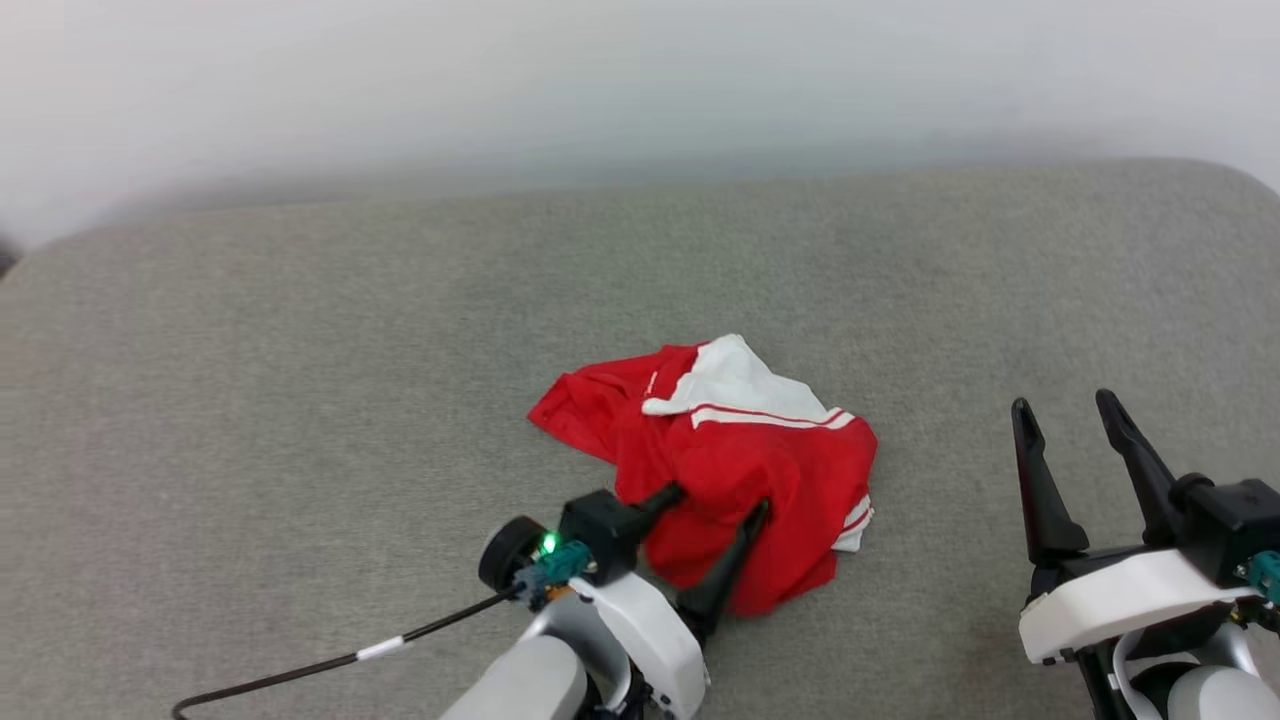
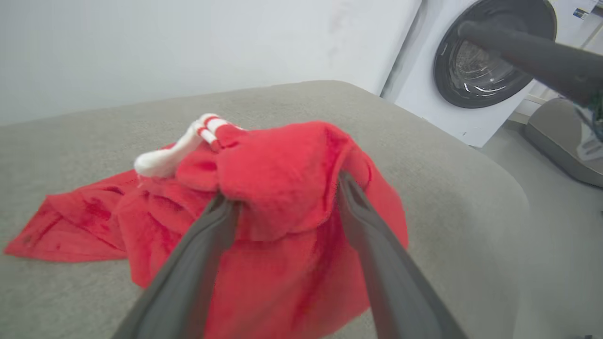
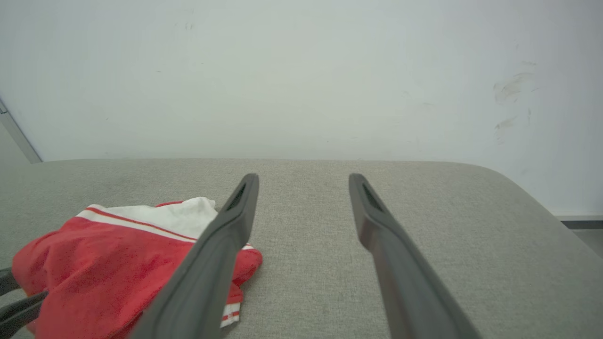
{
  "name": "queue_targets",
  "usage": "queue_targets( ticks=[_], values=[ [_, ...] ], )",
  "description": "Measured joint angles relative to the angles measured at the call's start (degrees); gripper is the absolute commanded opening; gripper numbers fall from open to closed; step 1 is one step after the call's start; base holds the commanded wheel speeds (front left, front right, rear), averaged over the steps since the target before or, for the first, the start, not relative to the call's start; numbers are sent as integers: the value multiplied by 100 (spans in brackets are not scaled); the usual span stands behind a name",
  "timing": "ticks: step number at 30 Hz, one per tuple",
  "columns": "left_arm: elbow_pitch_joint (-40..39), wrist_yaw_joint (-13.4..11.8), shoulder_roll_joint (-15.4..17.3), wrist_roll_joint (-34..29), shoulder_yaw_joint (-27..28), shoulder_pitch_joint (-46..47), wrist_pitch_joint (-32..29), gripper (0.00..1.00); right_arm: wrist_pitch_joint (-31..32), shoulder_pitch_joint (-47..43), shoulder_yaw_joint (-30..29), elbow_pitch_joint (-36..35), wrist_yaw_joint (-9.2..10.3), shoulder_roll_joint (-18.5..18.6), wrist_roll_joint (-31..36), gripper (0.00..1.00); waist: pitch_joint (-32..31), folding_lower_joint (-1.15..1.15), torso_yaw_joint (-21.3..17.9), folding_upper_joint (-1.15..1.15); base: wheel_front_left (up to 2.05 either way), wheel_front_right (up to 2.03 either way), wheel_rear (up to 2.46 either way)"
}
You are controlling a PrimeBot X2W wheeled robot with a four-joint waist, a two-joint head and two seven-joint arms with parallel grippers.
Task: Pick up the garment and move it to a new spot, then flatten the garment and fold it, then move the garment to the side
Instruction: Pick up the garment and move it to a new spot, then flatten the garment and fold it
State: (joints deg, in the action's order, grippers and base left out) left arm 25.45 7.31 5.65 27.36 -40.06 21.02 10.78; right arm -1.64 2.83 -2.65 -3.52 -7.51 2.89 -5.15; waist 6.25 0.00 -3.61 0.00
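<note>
Left gripper (image 1: 718, 498) wide, astride garment (image 1: 770, 450) hump, cloth between jaws, ungripped. Risk: fabric catches on tip when hand lifts, heap drags. Right gripper (image 1: 1062, 402) wide, empty.

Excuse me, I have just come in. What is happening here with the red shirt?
A two-armed robot is handling a red and white garment, crumpled on a grey padded surface. Its left gripper is open, astride a bunched part of the cloth. The right gripper hangs open and empty to the right. Nothing is flattened or folded yet.
</note>
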Motion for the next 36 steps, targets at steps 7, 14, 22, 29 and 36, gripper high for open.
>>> queue_targets(
  ticks=[7,14,22,29,36],
  values=[
    [-643,-478,200,-47,533,44,313,100,102,-181,-41,-8,0,0,12,100,-345,0,230,0,0,0,0],
    [-1115,-1083,687,63,1440,-272,402,100,179,-358,-96,-68,0,0,25,100,-573,0,389,0,0,0,0],
    [-1443,-1527,1289,104,2018,-1185,391,100,267,-614,-133,-57,0,0,20,100,-698,0,407,0,0,0,0],
    [-1751,-1693,1395,103,2006,-1494,224,100,267,-644,-148,-12,0,0,-19,100,-691,0,399,0,0,0,0],
    [-1876,-1696,1429,111,2001,-1480,191,100,268,-633,-125,10,0,0,-19,100,-681,0,398,0,0,0,0]
  ],
)
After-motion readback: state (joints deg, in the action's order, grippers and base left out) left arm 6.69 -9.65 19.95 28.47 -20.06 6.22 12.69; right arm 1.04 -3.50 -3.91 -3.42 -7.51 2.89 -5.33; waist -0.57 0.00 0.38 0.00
